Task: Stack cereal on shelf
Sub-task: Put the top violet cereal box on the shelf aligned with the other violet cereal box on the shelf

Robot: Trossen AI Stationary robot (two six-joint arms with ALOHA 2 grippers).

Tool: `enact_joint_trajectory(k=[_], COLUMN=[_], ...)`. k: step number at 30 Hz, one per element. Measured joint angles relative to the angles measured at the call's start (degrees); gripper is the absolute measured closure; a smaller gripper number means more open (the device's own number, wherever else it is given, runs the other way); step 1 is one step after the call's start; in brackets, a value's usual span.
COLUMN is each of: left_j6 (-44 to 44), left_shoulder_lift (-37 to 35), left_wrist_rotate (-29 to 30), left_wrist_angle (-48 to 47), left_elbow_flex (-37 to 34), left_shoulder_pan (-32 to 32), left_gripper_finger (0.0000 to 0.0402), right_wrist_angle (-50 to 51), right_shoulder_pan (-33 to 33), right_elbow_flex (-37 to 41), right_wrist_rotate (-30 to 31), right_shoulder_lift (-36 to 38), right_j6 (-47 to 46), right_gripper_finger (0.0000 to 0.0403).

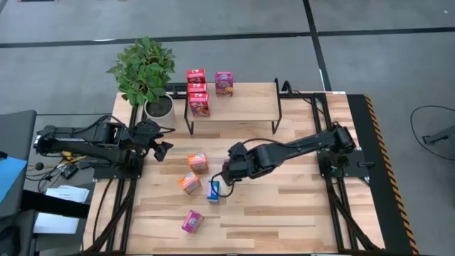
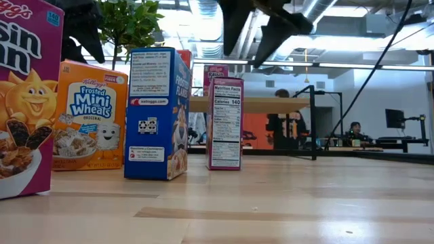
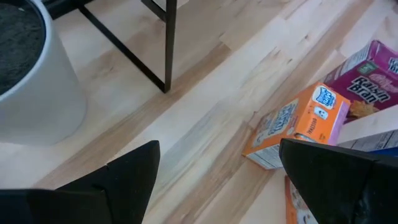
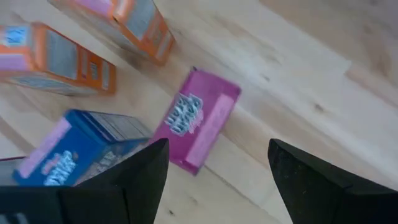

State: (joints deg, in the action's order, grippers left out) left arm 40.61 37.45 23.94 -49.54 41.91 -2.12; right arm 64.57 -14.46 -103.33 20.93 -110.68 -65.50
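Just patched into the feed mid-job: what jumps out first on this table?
The loose cluster of small cardboard cereal boxes mid-table: two orange boxes, a blue box and two magenta-purple boxes, one nearest the front edge. The open right gripper hovers over that cluster. Behind, the low light-wood shelf already carries red boxes and one purple box, beside a potted plant.

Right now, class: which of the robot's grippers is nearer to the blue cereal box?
Right. The right gripper hovers open just beside the blue cereal box; the left gripper, also open, waits farther off near the plant pot.
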Motion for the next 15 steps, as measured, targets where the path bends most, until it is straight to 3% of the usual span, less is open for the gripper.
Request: enact_joint_trajectory(k=[7,15], left_j6=[0.76,-2.17], left_shoulder_lift=[0.04,0.04], left_wrist_rotate=[0.89,2.5], left_wrist_angle=[-0.02,0.17], left_elbow_flex=[0.0,0.0], left_shoulder_pan=[-1.4,-1.38], left_gripper_finger=[0.0081,0.0081], right_wrist_angle=[-0.39,-2.44], right_shoulder_pan=[0.79,0.72], right_elbow_flex=[-0.06,-0.08], right_wrist_rotate=[-1.68,-1.42], right_shoulder_lift=[-4.17,-3.58], right_j6=[-3.05,-3.8], right_gripper_finger=[0.0074,0.0058])
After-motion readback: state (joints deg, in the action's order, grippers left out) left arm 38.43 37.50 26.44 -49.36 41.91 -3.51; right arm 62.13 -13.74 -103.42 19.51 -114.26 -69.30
